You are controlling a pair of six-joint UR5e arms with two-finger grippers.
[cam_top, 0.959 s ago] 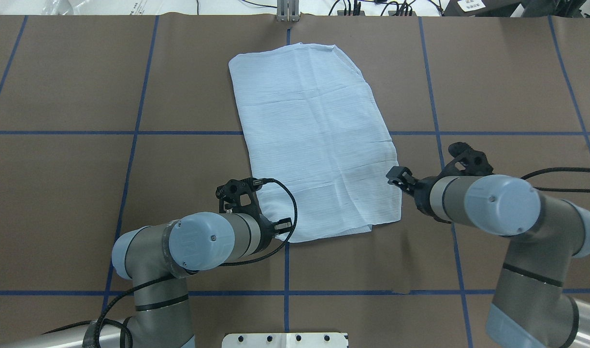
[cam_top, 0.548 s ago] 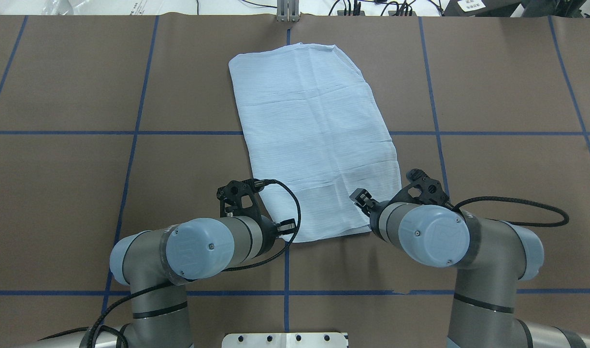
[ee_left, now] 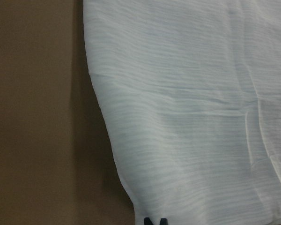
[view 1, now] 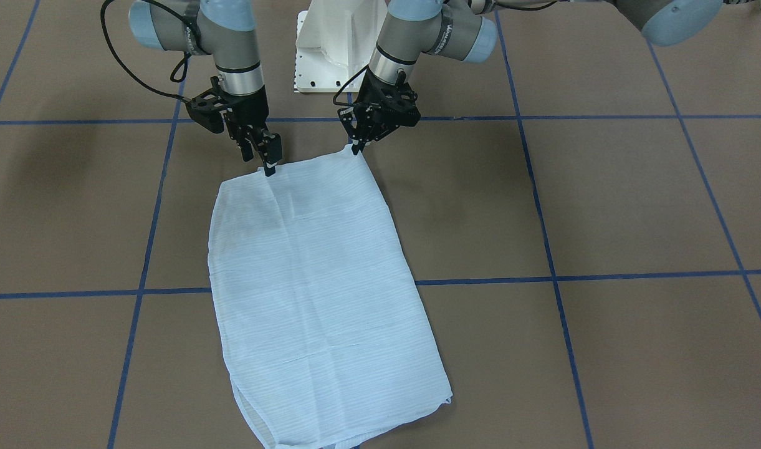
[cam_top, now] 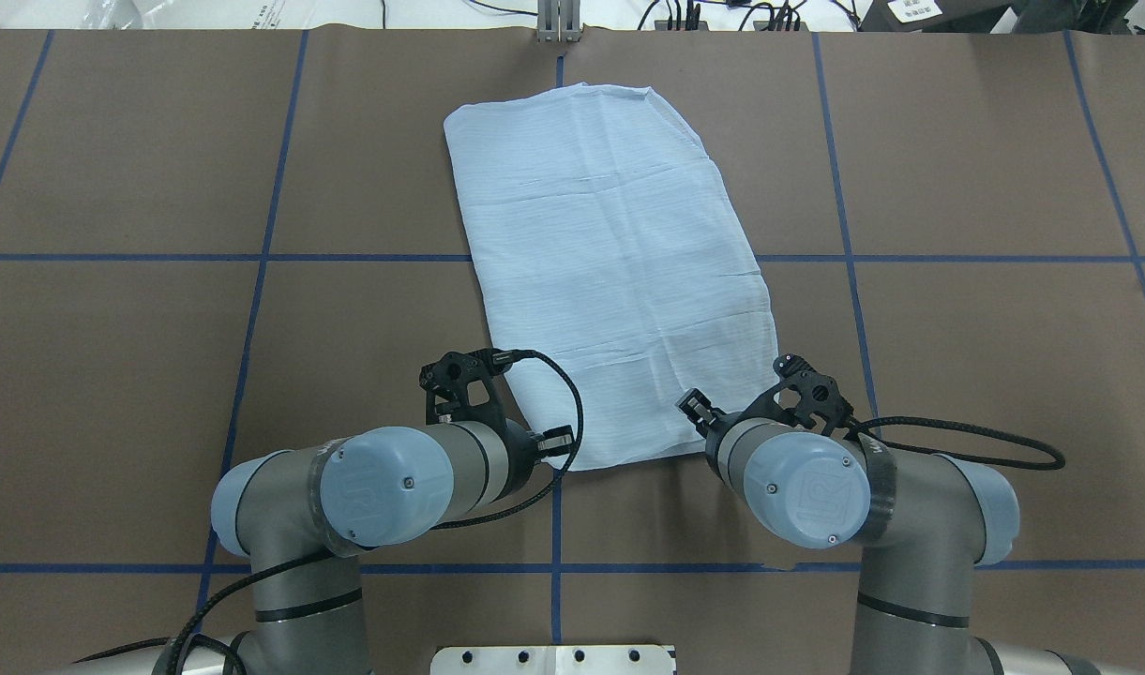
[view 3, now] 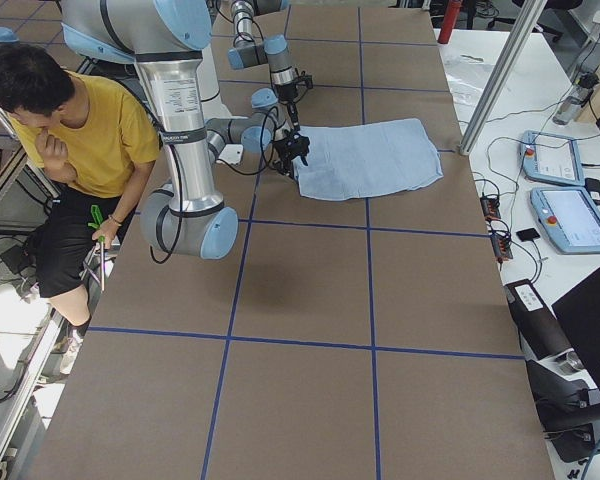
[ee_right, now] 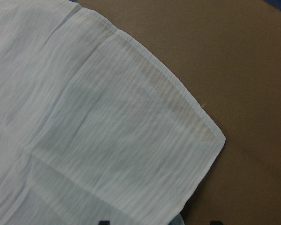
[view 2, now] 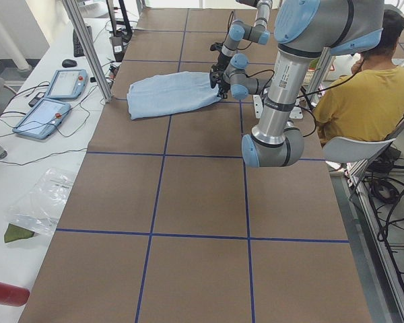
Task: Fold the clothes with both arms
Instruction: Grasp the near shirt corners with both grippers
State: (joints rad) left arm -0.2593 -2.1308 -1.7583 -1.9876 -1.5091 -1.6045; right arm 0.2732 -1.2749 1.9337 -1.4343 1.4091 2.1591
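Pinching one near corner of the shirt [cam_top: 610,262], left fingers [view 1: 356,148] clamped; right fingers [view 1: 272,153] apart astride the other.

The shirt [cam_top: 610,272], thin, pale blue and finely striped, lies folded into a long flat rectangle on the worktop [cam_top: 956,375], slightly skewed and lightly creased. The left arm [cam_top: 384,483] reaches down to its robot-side left corner, jaws pinched on the slightly lifted tip. The right arm [cam_top: 816,487] stands at the same edge near the right corner, jaws apart over the cloth.
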